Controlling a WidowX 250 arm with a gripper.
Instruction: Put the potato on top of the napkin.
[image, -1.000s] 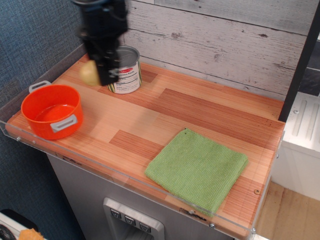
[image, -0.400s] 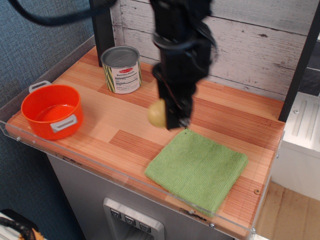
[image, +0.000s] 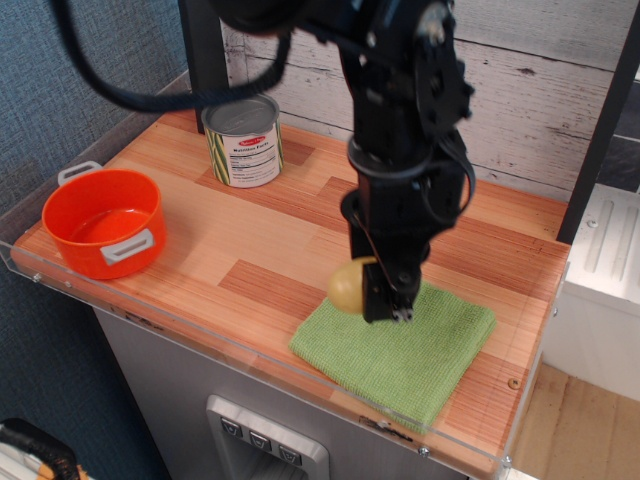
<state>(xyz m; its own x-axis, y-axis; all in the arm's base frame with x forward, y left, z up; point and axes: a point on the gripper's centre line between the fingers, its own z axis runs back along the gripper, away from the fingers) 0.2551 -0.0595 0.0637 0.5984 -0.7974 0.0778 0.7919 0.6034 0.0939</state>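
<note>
The potato (image: 347, 287) is small, oval and yellowish-tan. My black gripper (image: 375, 296) is shut on it and holds it just over the far-left part of the napkin (image: 420, 345). The napkin is a square light-green woven cloth lying flat at the front right of the wooden table top. I cannot tell whether the potato touches the cloth. The arm hides the napkin's far-left corner.
An orange bowl (image: 103, 221) with grey handles sits at the front left. A tin can (image: 243, 139) stands at the back left. A clear plastic lip (image: 250, 358) runs along the table's front edge. A white plank wall stands behind.
My gripper has carried the potato from the back left by the can, across the table to the right and down, to the napkin's far-left part.
</note>
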